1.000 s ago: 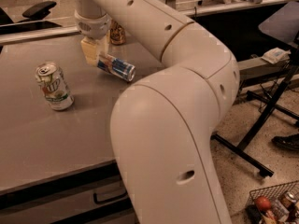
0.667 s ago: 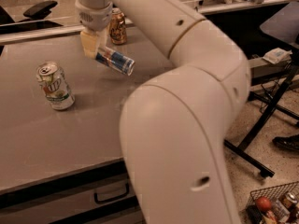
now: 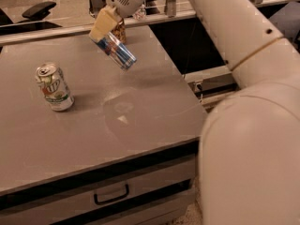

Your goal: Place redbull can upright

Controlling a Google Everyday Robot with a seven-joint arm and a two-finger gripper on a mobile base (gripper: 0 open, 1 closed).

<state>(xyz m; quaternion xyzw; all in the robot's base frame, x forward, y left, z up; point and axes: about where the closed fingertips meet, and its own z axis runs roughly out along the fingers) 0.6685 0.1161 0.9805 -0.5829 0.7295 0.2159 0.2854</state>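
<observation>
Redbull can [image 3: 120, 53]: pinched at its upper end by gripper [image 3: 102, 30], held over table [image 3: 140, 125], right of and beyond white-and-green can [image 3: 54, 87]. Long axis tilted, free end pointing down-right.

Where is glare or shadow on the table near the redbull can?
Camera view: a pale glare patch lies mid-surface on the table, nearer the camera than the tilted redbull can that the tool holds in the air near the far edge; the white-and-green can throws a soft shadow toward the picture's right.

Perhaps head-high, claw [image 3: 104, 31] above far tabletop [image 3: 140, 125]
</observation>
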